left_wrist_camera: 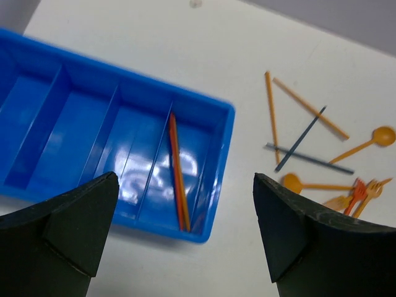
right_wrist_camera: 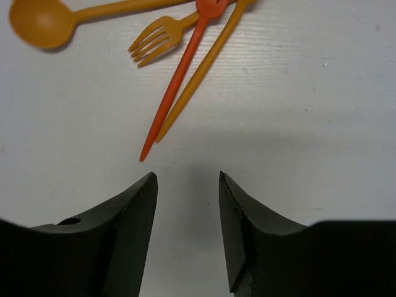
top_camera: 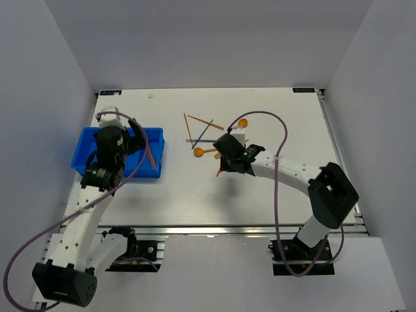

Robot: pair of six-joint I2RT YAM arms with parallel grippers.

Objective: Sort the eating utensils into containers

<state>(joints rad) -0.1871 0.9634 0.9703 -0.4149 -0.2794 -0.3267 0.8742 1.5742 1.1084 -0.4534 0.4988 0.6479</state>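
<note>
Top external view puts the blue bin (top_camera: 158,138) at the 9 o'clock side of the desk (top_camera: 286,188), with the left arm's jaws above it, spread wide and empty. Left wrist view shows two orange sticks (left_wrist_camera: 179,179) lying together in the bin's end compartment, and at 3 o'clock of the bin loose utensils lie on the desk, among them a dark blue stick (left_wrist_camera: 301,138) and an orange spoon (left_wrist_camera: 382,136). Right wrist view has the right arm's jaws slightly parted, holding nothing, with the tip of a red utensil (right_wrist_camera: 176,86) just at 12 o'clock of them, beside an orange fork (right_wrist_camera: 150,42).
</note>
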